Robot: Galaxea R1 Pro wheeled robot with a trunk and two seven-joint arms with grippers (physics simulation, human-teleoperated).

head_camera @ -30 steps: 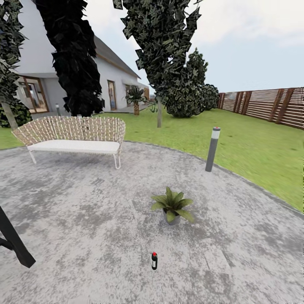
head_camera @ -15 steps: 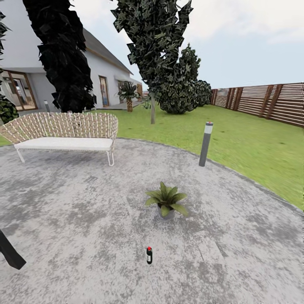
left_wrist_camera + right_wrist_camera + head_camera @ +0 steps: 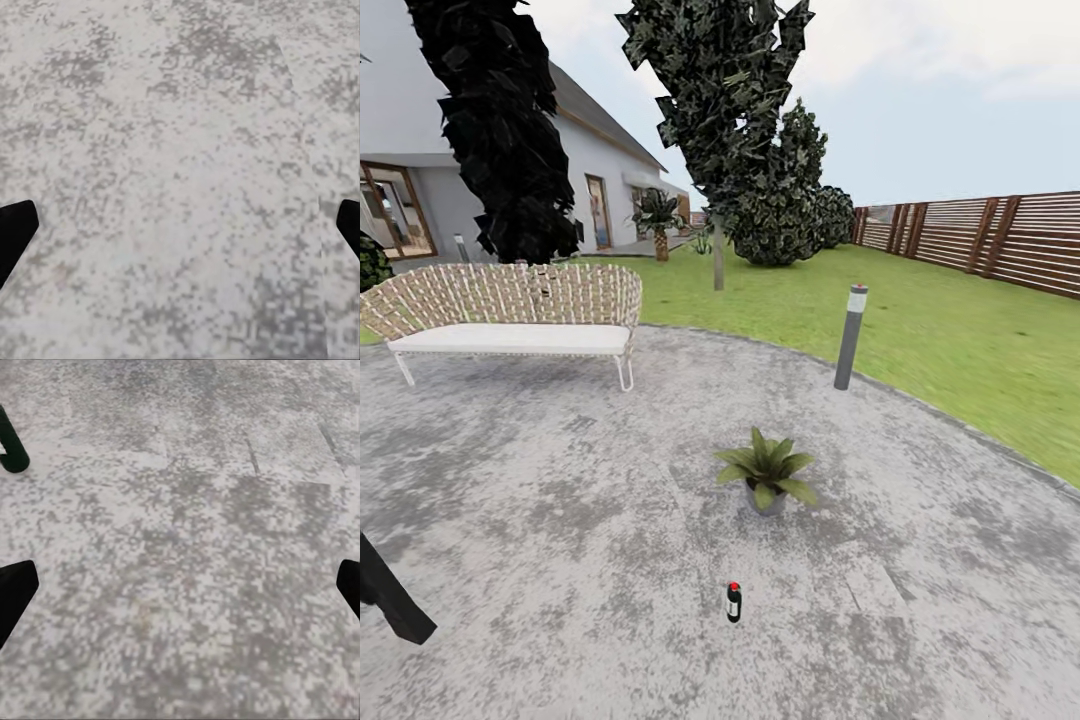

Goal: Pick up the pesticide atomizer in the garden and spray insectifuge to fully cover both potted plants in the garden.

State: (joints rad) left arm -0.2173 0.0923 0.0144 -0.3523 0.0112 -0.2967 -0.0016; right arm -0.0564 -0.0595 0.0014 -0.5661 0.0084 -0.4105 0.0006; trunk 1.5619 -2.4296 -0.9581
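Patio [image 3: 560,520]: atomizer [image 3: 733,602] stands upright, just short of plant [image 3: 766,473], ahead & centre. Both grippers [image 3: 180,232] [image 3: 180,592] spread wide, nothing held, over bare paving; neither arm clearly nearer.

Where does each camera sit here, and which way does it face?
Head view: on the head, facing forward and down over the patio toward the pesticide atomizer and a potted plant; a dark furniture leg at lower left.
Left wrist view: looks down along the left gripper at paving.
Right wrist view: same for the right gripper.
Shared: all show mottled grey paving.
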